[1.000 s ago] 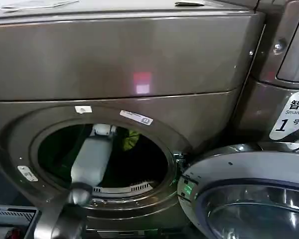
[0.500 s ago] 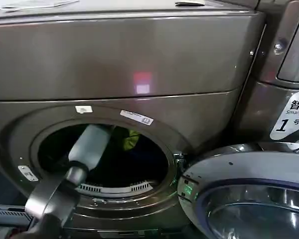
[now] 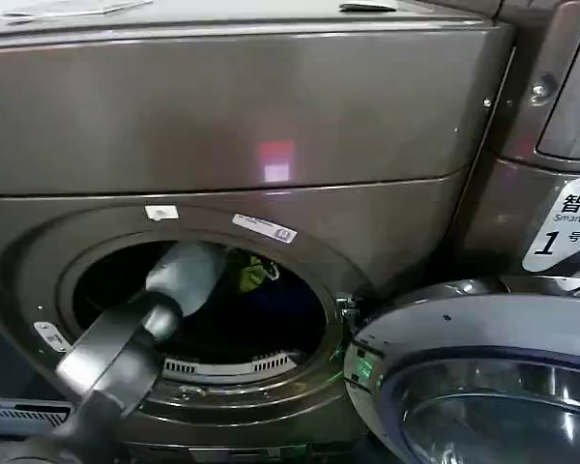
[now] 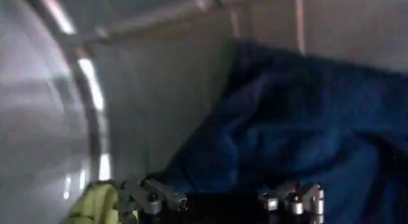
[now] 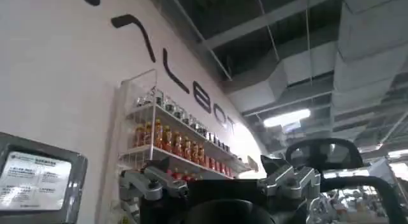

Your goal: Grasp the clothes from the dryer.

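Left gripper (image 4: 223, 203) deep inside dryer (image 3: 271, 126) drum, fingers apart, nothing between them. Clothes (image 4: 293, 136) bunched just ahead, roughly twelve o'clock of fingertips; depth hard to judge. Advice: push into fold, close on thick bunch. Right gripper (image 5: 220, 187) open, parked outside.

Dryer (image 3: 271, 106): bronze-grey casing with a dull sheen; pinkish-red reflection patch on the front panel.
Label (image 3: 568, 227): white, black characters, numeral 1.
Door (image 3: 483, 387): pale grey ring, silver inner bowl.
Clothes (image 4: 299, 136): deep navy-blue folds; lime yellow-green patch at the lower edge, with dark markings.
Left arm (image 3: 179, 280): light grey forearm, darker grey upper link.
Drum wall (image 4: 38, 117): grey metal, white glare streaks.
Shelf bottles (image 5: 169, 142): orange-red contents on a white wire rack.
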`<state>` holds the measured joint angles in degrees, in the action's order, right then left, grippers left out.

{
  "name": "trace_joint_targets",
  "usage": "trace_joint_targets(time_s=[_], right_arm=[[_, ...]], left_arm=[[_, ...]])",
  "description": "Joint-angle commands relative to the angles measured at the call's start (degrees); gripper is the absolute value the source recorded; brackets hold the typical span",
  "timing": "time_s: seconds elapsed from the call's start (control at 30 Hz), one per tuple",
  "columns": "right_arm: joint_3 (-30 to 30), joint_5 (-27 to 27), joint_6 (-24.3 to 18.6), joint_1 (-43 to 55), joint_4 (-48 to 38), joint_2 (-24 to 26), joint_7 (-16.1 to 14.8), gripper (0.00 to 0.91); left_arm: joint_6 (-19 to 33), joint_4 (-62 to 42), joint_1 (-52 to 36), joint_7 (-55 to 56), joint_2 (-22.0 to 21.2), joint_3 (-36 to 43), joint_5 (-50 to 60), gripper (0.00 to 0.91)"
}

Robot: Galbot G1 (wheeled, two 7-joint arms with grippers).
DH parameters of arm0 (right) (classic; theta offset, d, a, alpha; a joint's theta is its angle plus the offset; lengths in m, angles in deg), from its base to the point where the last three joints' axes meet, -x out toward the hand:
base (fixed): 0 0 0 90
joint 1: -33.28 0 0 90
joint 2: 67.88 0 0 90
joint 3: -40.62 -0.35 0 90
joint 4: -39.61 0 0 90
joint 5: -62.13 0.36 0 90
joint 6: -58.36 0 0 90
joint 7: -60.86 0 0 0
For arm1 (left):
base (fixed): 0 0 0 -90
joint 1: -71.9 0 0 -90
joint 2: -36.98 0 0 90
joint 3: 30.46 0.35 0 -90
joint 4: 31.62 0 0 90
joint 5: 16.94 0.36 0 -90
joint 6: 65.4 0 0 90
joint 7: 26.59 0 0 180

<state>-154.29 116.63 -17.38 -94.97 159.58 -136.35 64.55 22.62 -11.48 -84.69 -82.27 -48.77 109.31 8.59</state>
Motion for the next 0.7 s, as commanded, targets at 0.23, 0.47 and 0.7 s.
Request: trace_joint_targets(time_s=[0.23, 0.47, 0.7], right_arm=[[0.5, -0.1, 0.0, 0.2, 0.2, 0.0, -0.1, 0.907], [0.6, -0.2, 0.0, 0.3, 0.4, -0.5, -0.1, 0.907], [0.7, -0.2, 0.0, 0.3, 0.5, -0.6, 0.0, 0.907]], left_arm=[[-0.4, -1.8, 1.5, -1.3, -0.6, 3.5, 4.7, 0.907], [-0.3, -1.9, 1.8, -1.5, -0.8, 3.9, 4.5, 0.000], [0.0, -1.7, 1.0, -1.9, -0.3, 4.1, 4.3, 0.000]])
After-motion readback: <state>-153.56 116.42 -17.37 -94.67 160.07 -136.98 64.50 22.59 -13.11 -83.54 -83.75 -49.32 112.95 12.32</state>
